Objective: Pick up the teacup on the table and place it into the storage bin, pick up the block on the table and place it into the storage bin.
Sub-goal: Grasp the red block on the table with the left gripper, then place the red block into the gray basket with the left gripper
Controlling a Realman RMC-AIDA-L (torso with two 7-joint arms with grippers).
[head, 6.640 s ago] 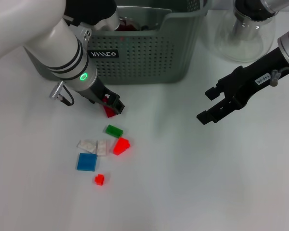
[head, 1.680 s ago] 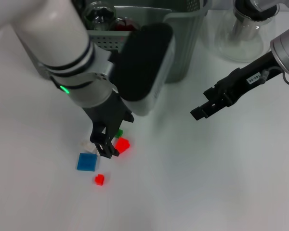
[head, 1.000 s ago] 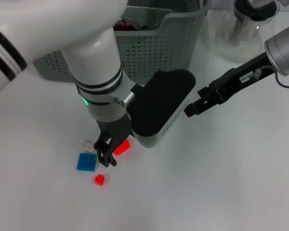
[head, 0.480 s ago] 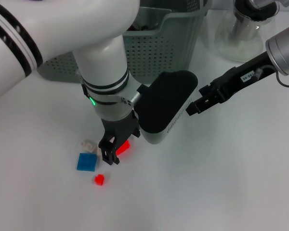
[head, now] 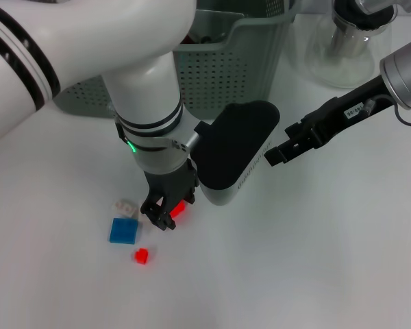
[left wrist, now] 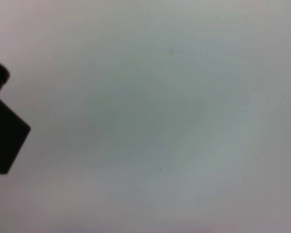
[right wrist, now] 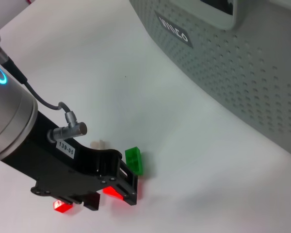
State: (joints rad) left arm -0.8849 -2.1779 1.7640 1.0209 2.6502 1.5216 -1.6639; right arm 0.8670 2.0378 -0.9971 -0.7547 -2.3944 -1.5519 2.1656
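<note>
The left end effector [head: 166, 218] is down on the worktop [head: 315, 260] in front of the storage bin [head: 219, 75], its fingers [right wrist: 128, 187] closely straddling the red block [right wrist: 115, 192]; a firm grip can't be confirmed. The green block [right wrist: 134, 160] lies just beside them, tilted, long axis roughly along the bin's front. The right end effector [head: 277, 155] hovers idle nearby.

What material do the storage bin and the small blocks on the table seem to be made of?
The storage bin looks like matte grey-green moulded plastic, with even rows of punched holes. The blue block and small red block look like hard glossy plastic, brightly coloured with sharp edges. The left tool is at the larger red block.
</note>
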